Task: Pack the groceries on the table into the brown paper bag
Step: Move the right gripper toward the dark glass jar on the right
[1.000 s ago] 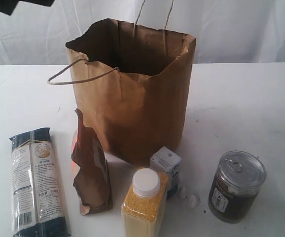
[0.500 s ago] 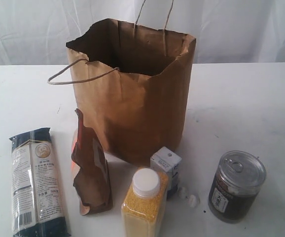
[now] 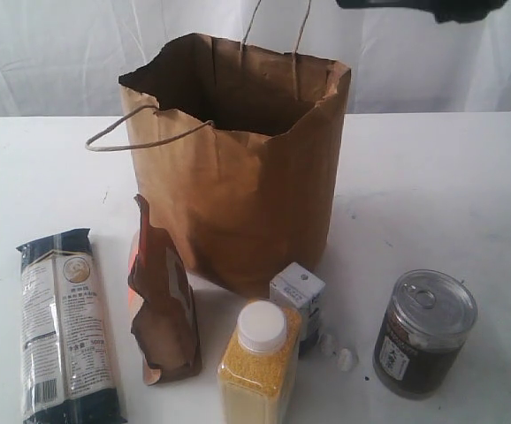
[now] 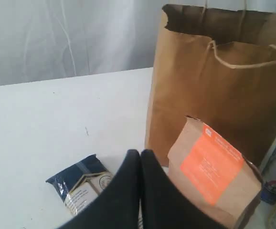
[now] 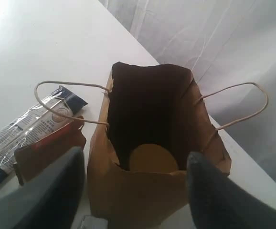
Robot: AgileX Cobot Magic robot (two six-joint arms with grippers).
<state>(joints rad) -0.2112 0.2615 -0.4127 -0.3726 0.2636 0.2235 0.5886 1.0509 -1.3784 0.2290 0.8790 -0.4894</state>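
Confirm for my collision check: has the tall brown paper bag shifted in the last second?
No. The tall crinkled brown kraft paper bag stands where it did, lined up unchanged with the small white-blue carton.

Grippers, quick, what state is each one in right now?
Left gripper: closed, holding nothing.
Right gripper: open, holding nothing.

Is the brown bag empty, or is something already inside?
Not empty: the right wrist view looks into the brown paper bag and shows a gold-lidded jar at the bottom.
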